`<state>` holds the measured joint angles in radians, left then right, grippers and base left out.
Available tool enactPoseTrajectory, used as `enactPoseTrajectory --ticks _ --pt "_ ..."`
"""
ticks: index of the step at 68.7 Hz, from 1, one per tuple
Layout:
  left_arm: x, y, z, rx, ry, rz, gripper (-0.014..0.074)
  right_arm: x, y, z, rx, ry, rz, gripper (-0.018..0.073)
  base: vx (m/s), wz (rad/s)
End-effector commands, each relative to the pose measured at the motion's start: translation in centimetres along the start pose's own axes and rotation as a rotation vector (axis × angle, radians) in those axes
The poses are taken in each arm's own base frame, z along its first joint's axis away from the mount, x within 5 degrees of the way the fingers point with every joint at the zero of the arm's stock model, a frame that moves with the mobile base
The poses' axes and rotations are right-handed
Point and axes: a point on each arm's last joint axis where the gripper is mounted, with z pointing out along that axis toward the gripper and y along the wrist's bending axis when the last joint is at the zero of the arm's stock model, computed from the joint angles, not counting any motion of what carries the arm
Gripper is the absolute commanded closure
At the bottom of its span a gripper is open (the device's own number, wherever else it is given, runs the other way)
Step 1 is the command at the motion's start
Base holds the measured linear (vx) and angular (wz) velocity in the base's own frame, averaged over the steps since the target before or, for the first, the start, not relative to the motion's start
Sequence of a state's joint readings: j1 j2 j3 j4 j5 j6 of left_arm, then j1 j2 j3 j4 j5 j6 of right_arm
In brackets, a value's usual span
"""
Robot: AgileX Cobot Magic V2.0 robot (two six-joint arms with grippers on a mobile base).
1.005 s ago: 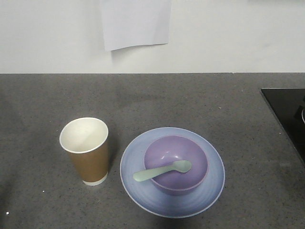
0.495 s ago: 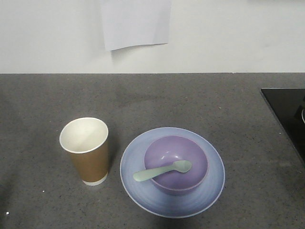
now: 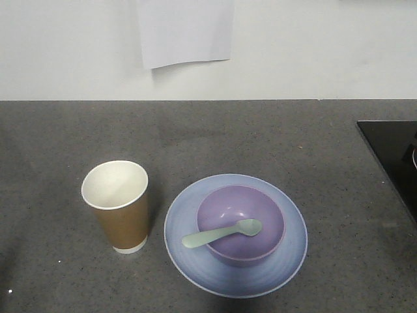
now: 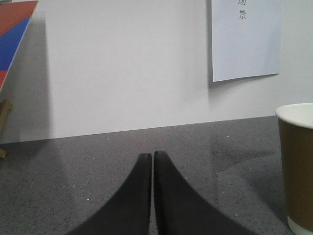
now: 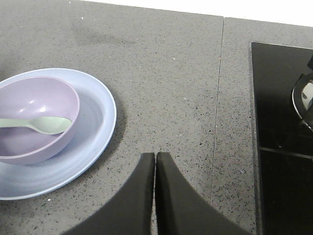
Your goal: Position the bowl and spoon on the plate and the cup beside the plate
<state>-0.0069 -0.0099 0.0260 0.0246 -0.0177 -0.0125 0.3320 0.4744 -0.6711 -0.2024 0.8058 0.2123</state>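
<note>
The pale blue plate point(image 3: 195, 261) lies on the dark grey counter, and the lavender bowl point(image 3: 260, 215) sits on it. A mint-green spoon point(image 3: 221, 234) rests in the bowl, its handle over the bowl's left rim. The brown paper cup point(image 3: 119, 208) stands upright just left of the plate. Neither gripper shows in the front view. My left gripper point(image 4: 152, 155) is shut and empty, low over the counter with the cup point(image 4: 298, 171) to its right. My right gripper point(image 5: 155, 155) is shut and empty, right of the plate point(image 5: 98, 132), bowl point(image 5: 29, 103) and spoon point(image 5: 44, 125).
A black glass cooktop point(image 3: 394, 156) is set into the counter at the right edge, also seen as the cooktop point(image 5: 283, 122) beside my right gripper. A white wall with a paper sheet point(image 3: 186, 29) backs the counter. A red and blue board point(image 4: 12, 34) leans at far left.
</note>
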Motion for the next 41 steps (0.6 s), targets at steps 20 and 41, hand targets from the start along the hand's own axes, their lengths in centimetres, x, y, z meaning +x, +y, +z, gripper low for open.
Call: enactPoseTrajectory --ticks 20,41 --pt "-1.1 0.0 -0.2 -0.002 -0.1 -0.013 0.0603 -0.9 -0.1 0.1 0.011 -0.093 -0.012 0.057 0.0 0.0" --pt "-1.1 0.0 -0.2 -0.002 -0.1 -0.013 0.0603 2.7 -0.4 1.3 0.042 -0.339 0.072 0.057 0.0 0.0"
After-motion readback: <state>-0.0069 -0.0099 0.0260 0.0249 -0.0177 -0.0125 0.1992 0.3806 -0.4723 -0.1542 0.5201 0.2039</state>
